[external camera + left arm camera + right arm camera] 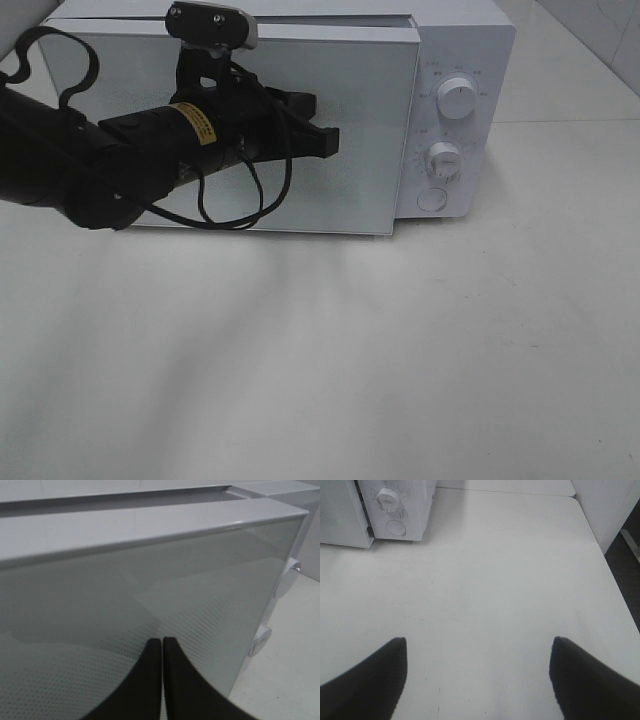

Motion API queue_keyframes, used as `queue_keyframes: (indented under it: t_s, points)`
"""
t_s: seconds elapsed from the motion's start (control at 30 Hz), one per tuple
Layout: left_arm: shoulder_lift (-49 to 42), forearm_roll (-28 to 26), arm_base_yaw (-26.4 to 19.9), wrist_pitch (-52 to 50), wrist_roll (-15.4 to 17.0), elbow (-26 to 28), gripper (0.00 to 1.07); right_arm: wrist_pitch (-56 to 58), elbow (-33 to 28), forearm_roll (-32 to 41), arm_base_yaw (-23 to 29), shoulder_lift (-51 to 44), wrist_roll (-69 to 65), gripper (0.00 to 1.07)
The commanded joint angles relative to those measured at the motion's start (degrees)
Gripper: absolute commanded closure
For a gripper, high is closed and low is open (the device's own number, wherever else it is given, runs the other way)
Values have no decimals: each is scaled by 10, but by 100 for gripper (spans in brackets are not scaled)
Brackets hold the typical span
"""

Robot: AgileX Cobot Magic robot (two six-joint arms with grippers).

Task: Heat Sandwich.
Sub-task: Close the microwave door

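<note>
Door (370, 100) ajar beside closed left hand (162, 641)

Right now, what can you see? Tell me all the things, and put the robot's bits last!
microwave: one, white, at the back of the table.
door: one, grey glass, on the microwave's front.
knobs: two, white, on the right panel, one above the other.
round button: one, white, below the knobs.
table: one, white, under everything.
sandwich: none in view.
left gripper: one, black, shut, at the door.
right gripper: one, black, open, over bare table.
</note>
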State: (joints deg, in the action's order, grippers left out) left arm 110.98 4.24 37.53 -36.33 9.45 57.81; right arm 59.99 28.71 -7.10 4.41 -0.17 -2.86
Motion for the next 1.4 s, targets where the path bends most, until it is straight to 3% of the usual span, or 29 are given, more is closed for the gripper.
queue_keyframes:
  t_s: [0.03, 0.57, 0.77, 0.87, 1.4]
  points:
    - [13, -9, 7, 11, -2, 29, 106, -5, 1, 1, -5, -15, -2, 31]
    - [67, -42, 9, 79, -3, 134, 106, -5, 1, 1, -5, -15, -2, 31]
    - [95, -90, 8, 103, -39, 186, 106, -5, 1, 1, -5, -15, -2, 31]
    - [95, -97, 8, 105, -54, 189, 106, -5, 1, 1, -5, -15, -2, 31]
    - [91, -91, 9, 114, -54, 189, 106, -5, 1, 1, -5, -15, -2, 31]
